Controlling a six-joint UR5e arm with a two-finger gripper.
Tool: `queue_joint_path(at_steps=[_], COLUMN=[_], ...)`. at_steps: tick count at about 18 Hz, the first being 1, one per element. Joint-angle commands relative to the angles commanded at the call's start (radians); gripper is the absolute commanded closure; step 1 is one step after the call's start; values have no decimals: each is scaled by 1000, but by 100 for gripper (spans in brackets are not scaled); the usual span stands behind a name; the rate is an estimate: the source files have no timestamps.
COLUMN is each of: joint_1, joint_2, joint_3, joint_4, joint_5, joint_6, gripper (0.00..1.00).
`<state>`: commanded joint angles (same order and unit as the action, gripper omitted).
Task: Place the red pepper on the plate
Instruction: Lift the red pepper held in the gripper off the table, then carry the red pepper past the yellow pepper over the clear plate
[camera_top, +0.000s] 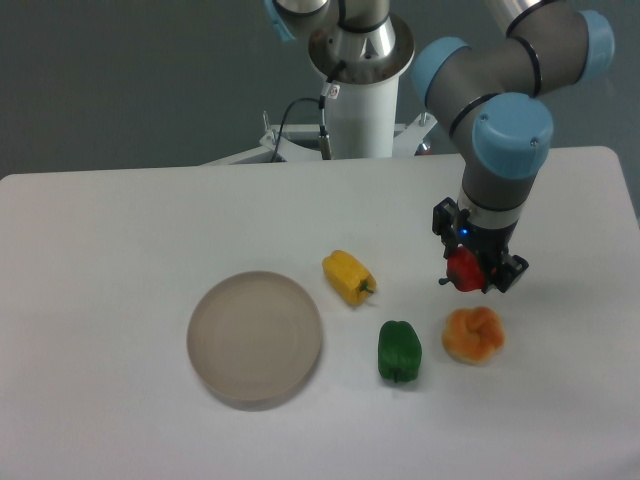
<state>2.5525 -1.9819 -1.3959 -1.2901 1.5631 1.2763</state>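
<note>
While the small glossy red bell pepper (464, 270) sits clamped between the black fingers (503, 273) of the gripper (478, 270), its short dark stem pokes out sideways toward the left edge of the white surface (120, 240), so its long axis runs roughly level, left to right. Much of its right side is hidden behind the fingers, and whether it touches the surface cannot be made out. It is toward the right edge, just above the orange lobed pepper (473, 335). A green pepper (399, 351) stands left of the orange one, and a yellow pepper (348, 277) lies nearer the middle. The round greyish-beige opaque plate (255, 338) lies well apart, left of the peppers toward the front edge.
</note>
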Motion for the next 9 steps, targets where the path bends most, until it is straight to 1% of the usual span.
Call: queue_joint_path(at_steps=[5,9], joint_1=[-11,-109], joint_2=[-5,9], joint_3=[3,-26], joint_4=[2,2], joint_5=[-8,-74], joint_6=[-8,-29], gripper=[65,66])
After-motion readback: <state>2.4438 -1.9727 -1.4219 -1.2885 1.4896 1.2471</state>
